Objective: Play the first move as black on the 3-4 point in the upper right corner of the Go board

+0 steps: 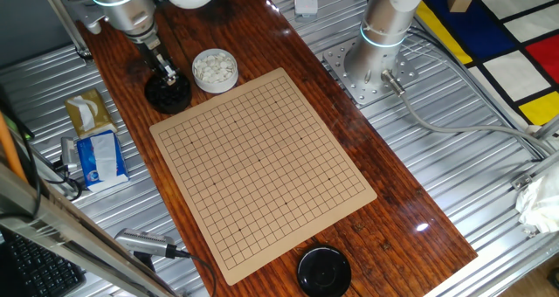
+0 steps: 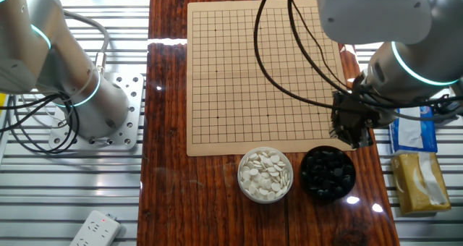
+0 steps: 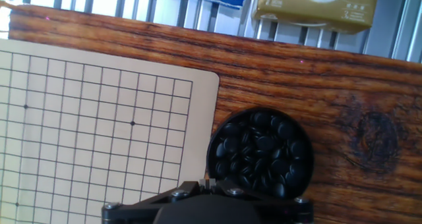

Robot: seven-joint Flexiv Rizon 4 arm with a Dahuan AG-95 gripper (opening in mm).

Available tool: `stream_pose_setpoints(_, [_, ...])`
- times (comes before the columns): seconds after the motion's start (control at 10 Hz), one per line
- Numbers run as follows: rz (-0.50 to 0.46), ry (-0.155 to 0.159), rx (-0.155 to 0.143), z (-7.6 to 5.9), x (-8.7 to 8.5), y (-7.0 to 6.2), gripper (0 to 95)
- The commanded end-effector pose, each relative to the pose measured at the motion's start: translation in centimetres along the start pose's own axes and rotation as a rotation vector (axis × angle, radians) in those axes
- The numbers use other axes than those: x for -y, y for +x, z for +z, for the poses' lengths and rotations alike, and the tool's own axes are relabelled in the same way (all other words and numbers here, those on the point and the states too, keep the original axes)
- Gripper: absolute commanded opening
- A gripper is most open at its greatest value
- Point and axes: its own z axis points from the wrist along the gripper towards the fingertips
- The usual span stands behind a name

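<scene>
The Go board [image 1: 262,170] lies bare on the wooden table, with no stone on its grid; it also shows in the other fixed view [image 2: 264,72] and the hand view [image 3: 86,138]. The bowl of black stones [image 1: 168,96] stands just off one board corner, next to the bowl of white stones [image 1: 214,70]. My gripper [image 1: 166,72] hangs right over the black bowl [image 2: 328,174]. In the hand view its tips [image 3: 206,178] are pressed together at the rim of the black bowl [image 3: 260,155]. No stone shows between them.
A black lid [image 1: 323,271] lies at the board's far end. Tissue packs [image 1: 98,157] [image 2: 416,181] sit on the metal surface beside the black bowl. A second arm's base [image 1: 376,61] stands across the table. A power strip [image 2: 94,228] lies on the slats.
</scene>
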Motion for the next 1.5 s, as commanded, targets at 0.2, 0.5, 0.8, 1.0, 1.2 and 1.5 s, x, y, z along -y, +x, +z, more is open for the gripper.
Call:
stream_pose_setpoints(0.2, [-0.018,-0.001,0.021,0.5,1.0,0.5,0.0])
stream_pose_setpoints(0.5, [-0.044,0.001,0.029,1.0,3.0,0.6,0.0])
stream_pose_setpoints(0.8, [-0.067,-0.001,0.043,1.5,4.2,0.4,0.0])
stream_pose_setpoints(1.0, [-0.105,-0.013,0.056,2.4,5.1,0.2,0.0])
stream_pose_setpoints(1.2, [-0.122,-0.023,0.059,3.0,5.3,0.1,0.0])
stream_pose_setpoints(1.5, [-0.136,-0.02,0.065,3.7,5.5,-0.5,19.0])
